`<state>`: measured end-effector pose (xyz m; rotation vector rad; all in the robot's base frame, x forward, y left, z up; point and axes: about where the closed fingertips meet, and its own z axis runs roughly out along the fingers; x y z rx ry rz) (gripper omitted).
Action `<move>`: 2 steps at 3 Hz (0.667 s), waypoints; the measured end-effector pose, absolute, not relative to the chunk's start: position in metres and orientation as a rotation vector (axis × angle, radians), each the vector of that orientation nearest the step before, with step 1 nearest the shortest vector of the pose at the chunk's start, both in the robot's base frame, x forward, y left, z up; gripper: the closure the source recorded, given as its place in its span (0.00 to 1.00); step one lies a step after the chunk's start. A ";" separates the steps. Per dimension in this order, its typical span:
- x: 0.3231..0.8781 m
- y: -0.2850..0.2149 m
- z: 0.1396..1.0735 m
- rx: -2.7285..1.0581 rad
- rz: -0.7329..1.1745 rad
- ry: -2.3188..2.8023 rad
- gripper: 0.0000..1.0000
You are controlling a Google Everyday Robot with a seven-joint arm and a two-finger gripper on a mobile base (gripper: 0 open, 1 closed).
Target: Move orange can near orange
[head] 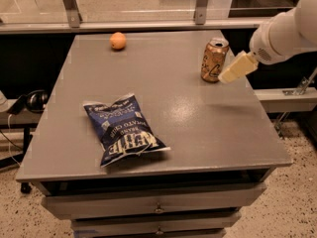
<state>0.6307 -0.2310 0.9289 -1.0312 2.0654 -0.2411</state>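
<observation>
The orange can (214, 60), orange-gold with dark script and a silver top, stands upright near the right edge of the grey table (198, 118). The orange (117, 40), a small round fruit, lies at the table's far left. My gripper (237, 67), cream-coloured on a white arm, reaches in from the right and hangs just to the right of the can, close beside it.
A blue chip bag (123, 128) lies flat on the front left of the table. A glass partition with metal posts (200, 4) runs behind the table. A shelf (285, 95) sits to the right, below the arm. Drawers are under the tabletop.
</observation>
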 end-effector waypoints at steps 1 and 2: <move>0.661 -0.230 0.927 -0.893 -0.141 2.032 0.00; 0.682 -0.227 0.917 -0.775 0.046 2.010 0.00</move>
